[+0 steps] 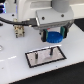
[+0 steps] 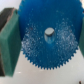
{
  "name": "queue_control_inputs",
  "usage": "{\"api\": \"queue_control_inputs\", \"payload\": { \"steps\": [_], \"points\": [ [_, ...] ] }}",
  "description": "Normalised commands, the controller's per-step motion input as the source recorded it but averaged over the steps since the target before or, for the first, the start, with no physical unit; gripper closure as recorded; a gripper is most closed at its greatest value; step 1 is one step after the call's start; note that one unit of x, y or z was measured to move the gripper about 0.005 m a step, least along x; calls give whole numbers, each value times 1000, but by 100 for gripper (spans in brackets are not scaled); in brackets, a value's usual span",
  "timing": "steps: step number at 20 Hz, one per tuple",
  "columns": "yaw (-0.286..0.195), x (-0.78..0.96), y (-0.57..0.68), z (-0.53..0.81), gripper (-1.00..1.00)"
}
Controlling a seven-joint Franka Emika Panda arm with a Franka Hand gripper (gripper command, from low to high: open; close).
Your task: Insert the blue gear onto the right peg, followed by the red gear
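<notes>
Plate (image 1: 46,55): grey, black-rimmed, near the desk's (image 1: 12,62) front edge, two pegs upright on it. My gripper (image 1: 53,39): clamped on the blue gear (image 2: 47,34), held above the right peg (image 1: 51,50). Red gear: not seen.

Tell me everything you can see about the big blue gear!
The blue gear is a flat, round, bright blue disc that looks like plastic, with small teeth all around its rim and a hole in its middle. The gripper holds it up in the air, above the grey plate with its thin pegs. Green finger pads press against its edge.
</notes>
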Motion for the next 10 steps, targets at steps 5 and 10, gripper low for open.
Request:
{"api": "queue_control_inputs", "payload": {
  "steps": [5,10],
  "points": [
    [0,400,-125,-1,100],
    [0,373,-335,2,100]
  ]
}}
